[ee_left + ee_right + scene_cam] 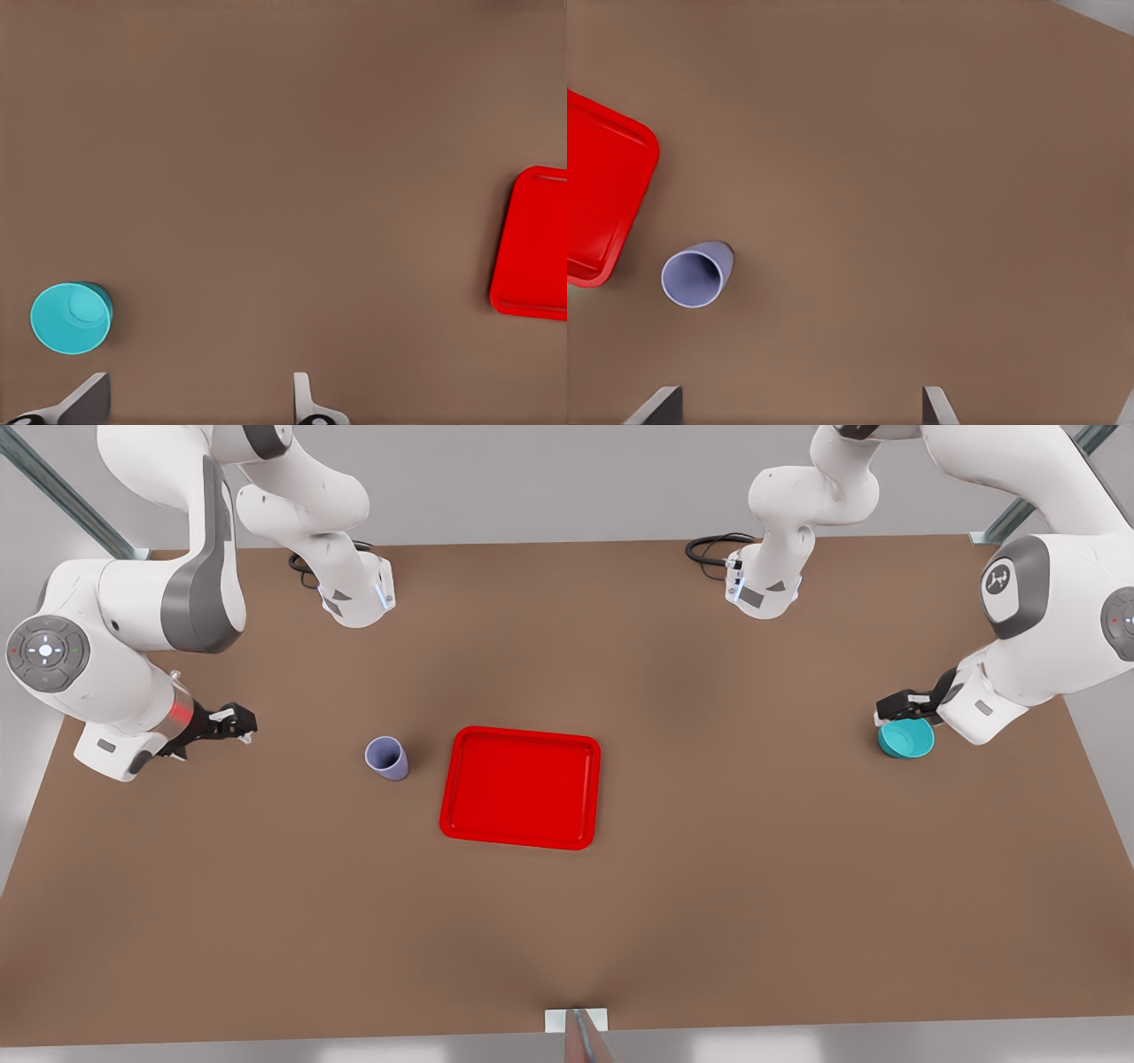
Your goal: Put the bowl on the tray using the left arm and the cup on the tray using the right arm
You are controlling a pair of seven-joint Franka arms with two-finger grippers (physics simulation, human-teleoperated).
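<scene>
Brown tabletop [567, 921] fills the scene, with a small white clip [576, 1020] at its near edge.

A bit farther in, the red tray [520, 787] lies flat in the middle with nothing on it. So neither thing is placed yet.

The purple cup [387, 758] stands just beside the tray, on the front view's left. The teal bowl [906, 739] sits well apart from the tray, far out on the front view's right.

The left tool [886, 710] hangs right by the bowl. Its fingers [89, 398] are spread wide and hold nothing. In the left wrist view the bowl sits off to one side of the fingers, not between them. If the tool goes down like this, I think a finger could hit the rim and push or tip the bowl.

The right tool [241, 723] is on the front view's left, apart from the cup, with its fingers [935, 403] spread wide and empty too. The cup is tall and thin, so a bump from the side could knock it over or shove it against the tray.

Both arms must end at the same tray, so they could bump if they arrive together.
</scene>
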